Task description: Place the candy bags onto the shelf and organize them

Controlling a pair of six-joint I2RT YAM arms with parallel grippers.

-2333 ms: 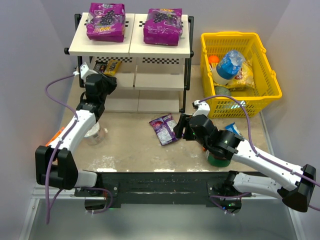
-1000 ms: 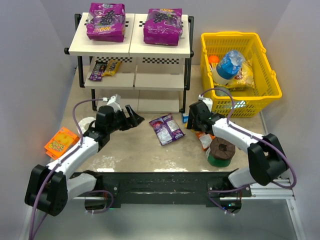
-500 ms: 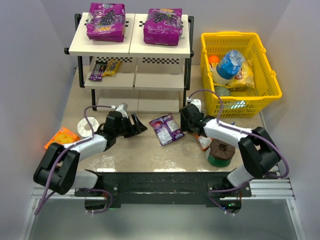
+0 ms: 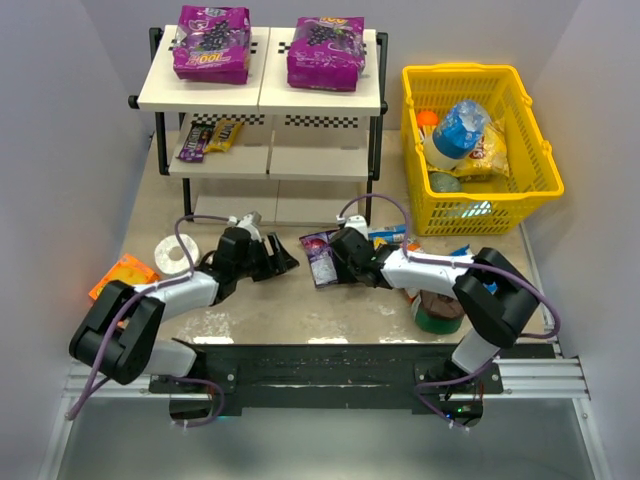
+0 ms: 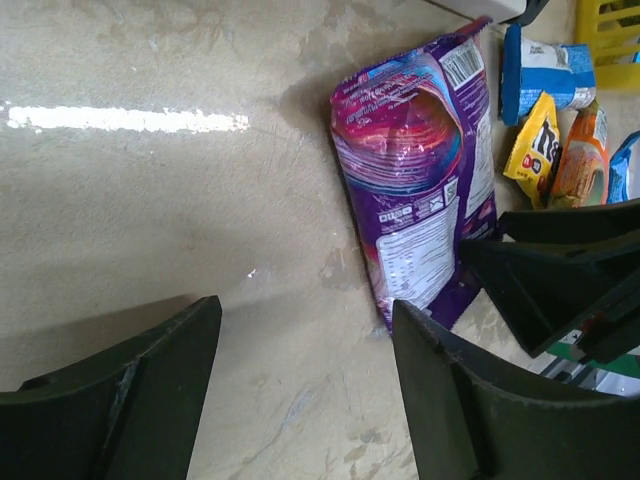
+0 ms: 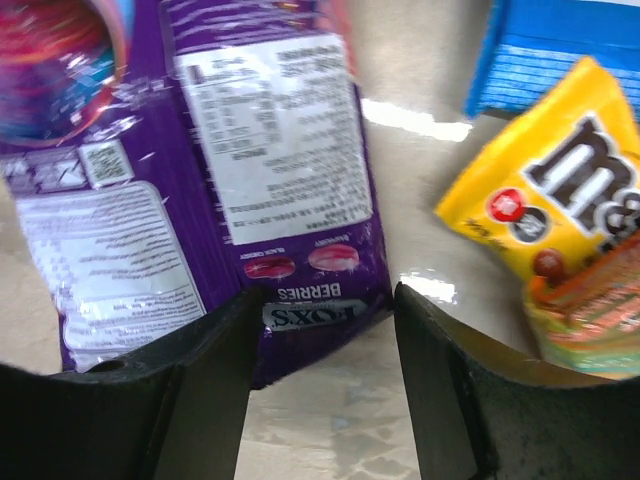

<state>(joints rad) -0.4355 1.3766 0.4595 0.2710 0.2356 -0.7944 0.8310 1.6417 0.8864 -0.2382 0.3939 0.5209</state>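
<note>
As right fingers (image 6: 190,400) gape, straddling purple bag (image 6: 200,180)

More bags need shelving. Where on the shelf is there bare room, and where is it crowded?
Middle tier: bare right of the two small packets. Bottom tier looks bare. Top tier is crowded: two purple bags cover most of it.

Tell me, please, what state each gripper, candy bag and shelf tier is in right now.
left gripper: open, nothing in it.
right gripper: open, straddling the end of the Fox's berries bag.
Fox's berries bag: flat on the table, back up, not lifted.
large purple bags: both flat on the shelf top tier.
small packs: two lying at the middle tier's left end.
</note>
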